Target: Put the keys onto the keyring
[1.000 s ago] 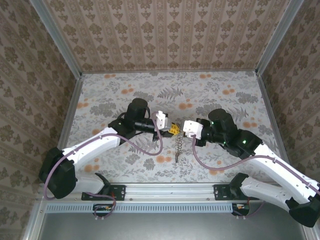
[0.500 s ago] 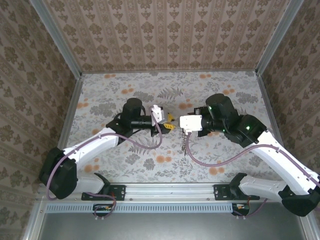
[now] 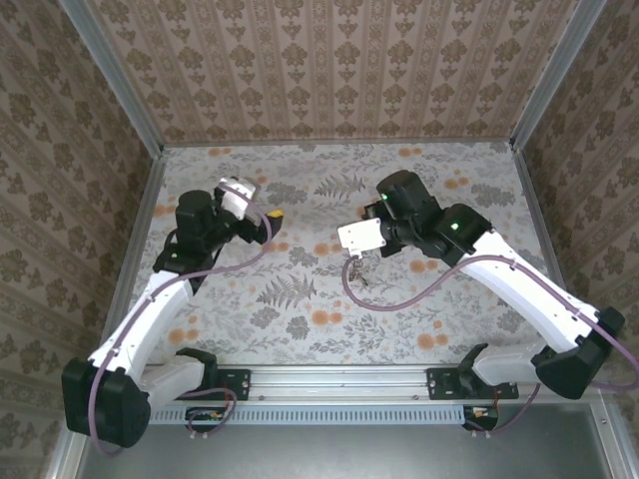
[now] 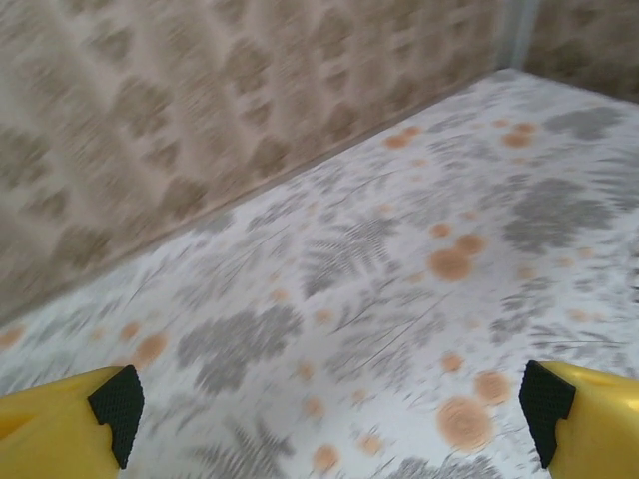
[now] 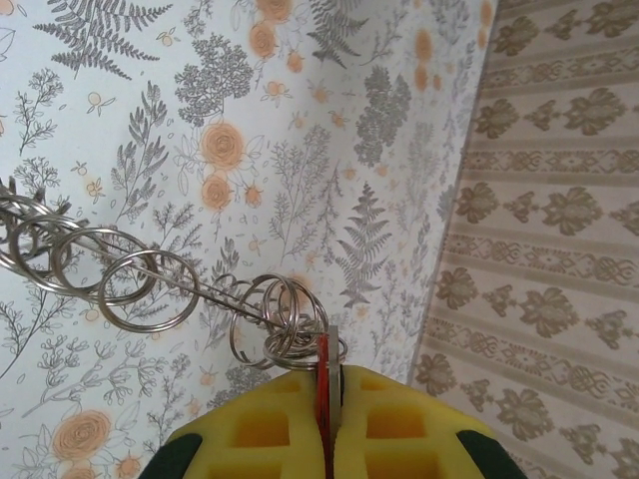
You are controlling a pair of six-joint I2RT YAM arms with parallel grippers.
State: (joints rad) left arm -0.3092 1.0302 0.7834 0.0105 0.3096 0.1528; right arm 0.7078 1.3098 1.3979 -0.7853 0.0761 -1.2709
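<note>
Right gripper [image 5: 324,404] pinches the key [image 5: 322,364] by its red tag, keyring [image 5: 150,284] hanging off it; left gripper [image 4: 329,399] gapes wide, far left.

The worktop [image 3: 469,170] is covered in a pale sheet printed with grey ferns, leaves and orange blossoms. Three walls box it in: a back wall [image 3: 329,70], a left wall [image 3: 50,200] and a right wall [image 3: 599,200], all papered in beige-brown damask stripes. Bare aluminium posts [image 3: 110,75] run up the two far corners, and an aluminium rail [image 3: 339,377] lies along the near edge.
</note>
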